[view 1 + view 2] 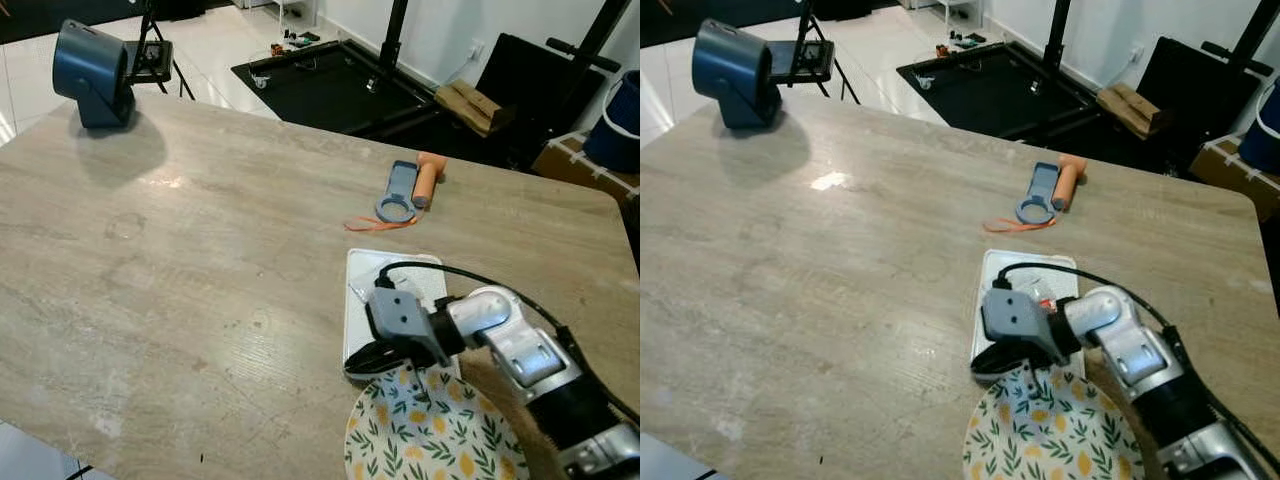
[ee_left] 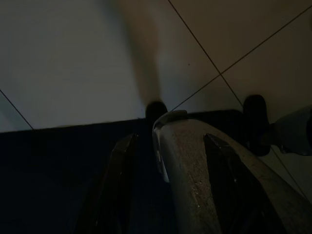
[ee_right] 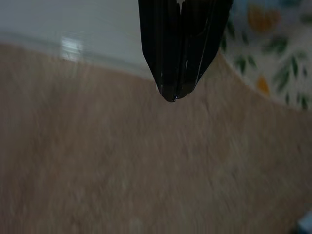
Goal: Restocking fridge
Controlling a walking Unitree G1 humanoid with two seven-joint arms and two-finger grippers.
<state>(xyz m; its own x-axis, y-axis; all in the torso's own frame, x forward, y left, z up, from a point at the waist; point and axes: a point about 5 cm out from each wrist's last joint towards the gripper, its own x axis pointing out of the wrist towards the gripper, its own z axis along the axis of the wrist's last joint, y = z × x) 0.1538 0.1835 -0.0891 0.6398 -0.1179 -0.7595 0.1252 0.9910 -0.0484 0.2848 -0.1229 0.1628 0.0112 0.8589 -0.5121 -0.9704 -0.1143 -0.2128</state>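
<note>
Silver, the right arm bends in across the table [image 1: 200, 280], its right gripper [image 1: 365, 362] pinched closed and empty at the seam where the lemon-print plate [image 1: 430, 435] meets the white tray [image 1: 362, 300]. Left gripper [image 2: 170, 195] hangs parted above floor tiles.

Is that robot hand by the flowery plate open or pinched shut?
Shut. In the right wrist view, the right hand has its two black fingers pressed together to one tip, with nothing between them, over the table beside the patterned plate.

Table [image 1: 150, 300] bears plate [image 1: 440, 440], tray [image 1: 365, 300], speaker [image 1: 92, 72].
</note>
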